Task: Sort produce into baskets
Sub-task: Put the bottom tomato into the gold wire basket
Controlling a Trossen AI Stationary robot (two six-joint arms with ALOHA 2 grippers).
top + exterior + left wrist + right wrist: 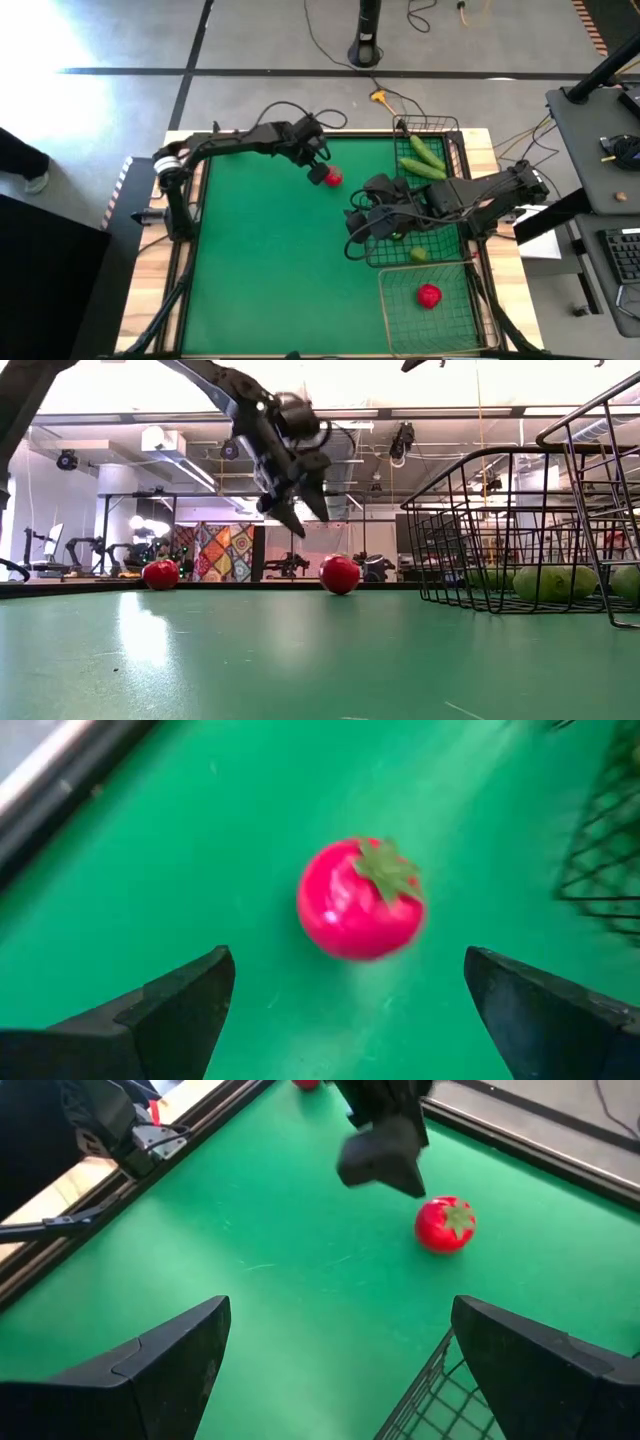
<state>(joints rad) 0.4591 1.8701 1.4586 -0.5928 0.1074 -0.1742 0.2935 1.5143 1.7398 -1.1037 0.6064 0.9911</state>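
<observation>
The left gripper (318, 168) is hanging over the green mat (270, 250) with its fingers (175, 1010) spread wide, nothing between them; a red fruit (360, 898) with a green top is lying on the mat just ahead of those fingers, apart from them. From table height the gripper (298, 508) is hovering above that fruit (339, 573), clear of it. A second red fruit (160, 573) is sitting farther back and off to one side of the gripper; from overhead it is hidden under the arm and I cannot place it. The right gripper (365, 222) is stretching over the left edge of the square dark basket (450, 255), its fingers (160, 1370) also standing wide and empty. Beneath that arm, yellow-green fruits (419, 254) are lying in the basket, mostly covered, so I cannot count them. Beyond the right gripper, two cucumbers (424, 160) are lying in the narrow dark basket (446, 127). On its other side, a third red fruit (429, 296) is resting in the pale wire basket (395, 320), whose far edge is in view.
</observation>
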